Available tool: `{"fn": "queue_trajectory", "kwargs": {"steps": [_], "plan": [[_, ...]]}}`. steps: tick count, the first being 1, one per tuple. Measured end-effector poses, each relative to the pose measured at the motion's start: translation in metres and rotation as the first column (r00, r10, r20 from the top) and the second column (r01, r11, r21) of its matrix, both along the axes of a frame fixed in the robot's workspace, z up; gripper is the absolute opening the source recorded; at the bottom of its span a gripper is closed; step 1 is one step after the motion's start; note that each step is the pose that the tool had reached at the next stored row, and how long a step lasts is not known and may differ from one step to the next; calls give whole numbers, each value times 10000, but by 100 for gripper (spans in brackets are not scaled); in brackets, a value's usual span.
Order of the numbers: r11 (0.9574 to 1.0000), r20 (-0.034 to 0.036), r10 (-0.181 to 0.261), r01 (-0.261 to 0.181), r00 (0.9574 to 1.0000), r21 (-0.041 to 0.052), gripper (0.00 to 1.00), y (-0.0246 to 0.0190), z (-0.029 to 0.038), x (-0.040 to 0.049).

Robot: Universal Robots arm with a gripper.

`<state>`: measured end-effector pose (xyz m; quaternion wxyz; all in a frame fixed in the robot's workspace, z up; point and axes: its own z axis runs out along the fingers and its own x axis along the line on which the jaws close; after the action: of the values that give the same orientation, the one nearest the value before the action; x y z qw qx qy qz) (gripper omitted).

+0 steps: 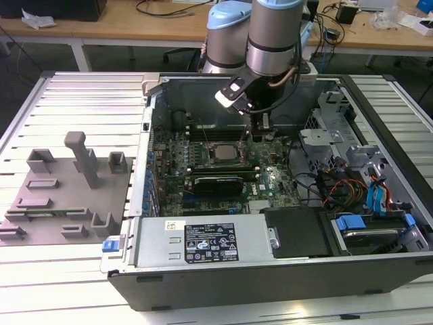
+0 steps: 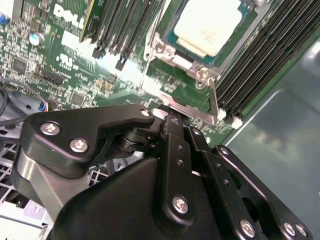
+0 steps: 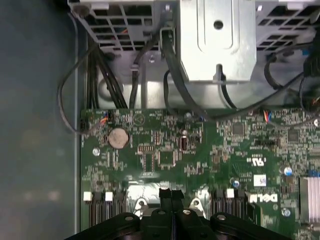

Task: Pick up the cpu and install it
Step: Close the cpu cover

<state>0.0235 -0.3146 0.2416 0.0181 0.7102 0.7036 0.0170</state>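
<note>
The cpu (image 1: 221, 150) lies flat in its socket on the green motherboard (image 1: 270, 172) inside the open computer case; its silvery lid faces up. In the second wrist view the cpu (image 2: 207, 22) sits inside the metal socket frame (image 2: 200, 107). My gripper (image 1: 262, 126) hangs over the board just to the exterior view's right of the socket. Its black fingers are pressed together with nothing between them in both wrist views, gripper (image 2: 172, 119) and gripper (image 3: 166, 193). The fingertips are close to the frame's edge, apart from the cpu.
Grey fixture blocks (image 1: 61, 196) stand on the slatted table at the exterior view's left. A black graphics card (image 1: 216, 183) lies below the socket, memory slots (image 2: 260, 65) flank it. A metal drive cage (image 3: 215, 40), cables (image 1: 338, 189) and the power supply (image 1: 203, 240) crowd the case.
</note>
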Motion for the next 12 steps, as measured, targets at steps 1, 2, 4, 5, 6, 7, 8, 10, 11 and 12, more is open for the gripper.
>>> {"fn": "queue_trajectory", "kwargs": {"steps": [1,2,4,5,6,7,8,10,11,12], "plan": [[10000,2,-1,1,10000,0,11,0,0,-14],[10000,4,-1,1,10000,0,11,0,0,-29],[10000,4,0,0,10000,0,11,0,0,-48],[10000,5,-1,1,10000,0,11,0,0,-53],[10000,5,0,0,10000,-1,11,0,0,-58],[10000,5,0,0,10000,0,11,0,0,-62],[10000,5,1,-1,10000,0,11,0,0,-63],[10000,5,-1,1,10000,0,11,0,0,-68],[10000,4,-1,1,10000,0,11,0,0,-70],[10000,4,-1,1,10000,0,11,0,0,-76]]}}
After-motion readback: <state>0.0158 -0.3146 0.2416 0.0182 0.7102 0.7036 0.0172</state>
